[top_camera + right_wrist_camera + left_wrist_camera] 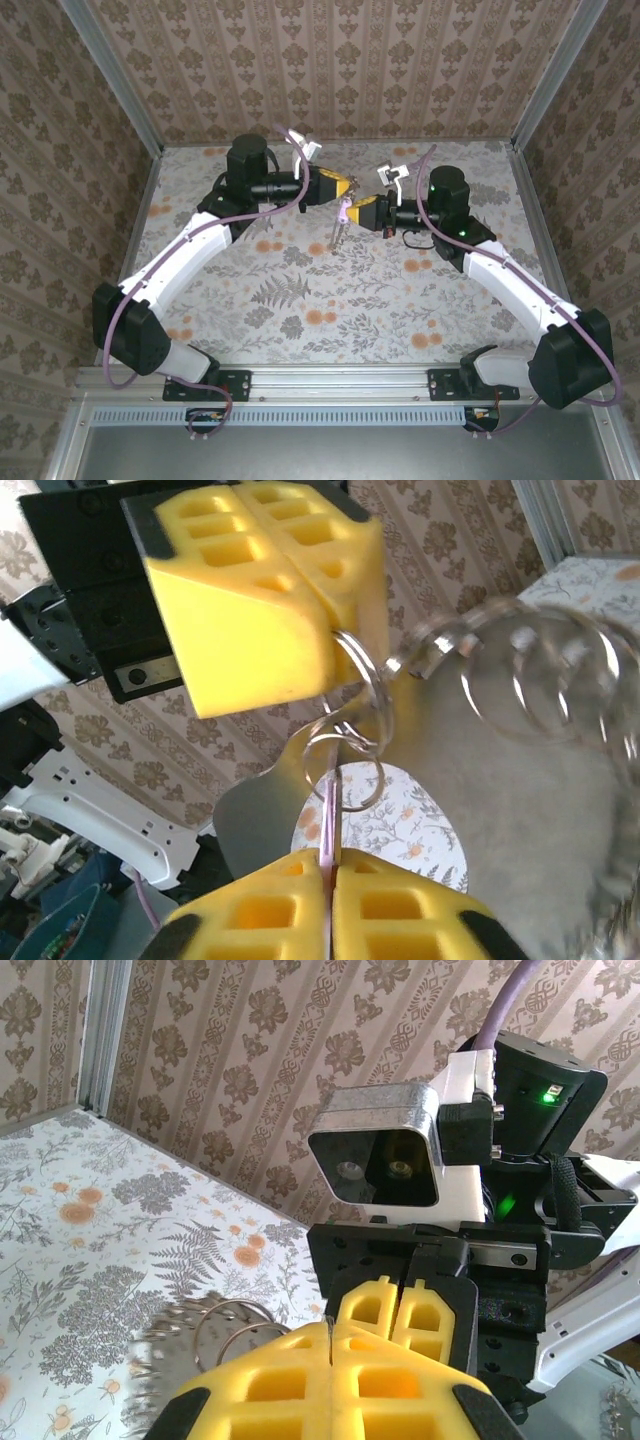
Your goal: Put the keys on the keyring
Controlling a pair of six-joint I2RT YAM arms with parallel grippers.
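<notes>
The two arms meet above the far middle of the flowered table [250,290], their tips nearly touching. The left claw [345,188] [322,612] has its yellow pads pressed together, and a thin wire loop of the keyring [376,685] is pinched at their tip. From the right wrist view, that loop hangs out of the seam between the pads and links to further small wire loops just below it.

The right claw [358,210] [332,882] sits just under and beside the left one. Its pads are also closed, with the key [343,211] [331,815] caught edge-on between them. The key's purple-pink head shows as a thin strip rising out of the seam into the lowest loop of the keyring, where the two touch or overlap. Whether the key is threaded on the wire cannot be told.

Key and keyring are both off the table, held in the air between the claws. A flat grey metal piece [255,820] hangs beside the loops, blurred. In the top view a thin pale bit [335,238] dangles under the claws, too small to make out.
</notes>
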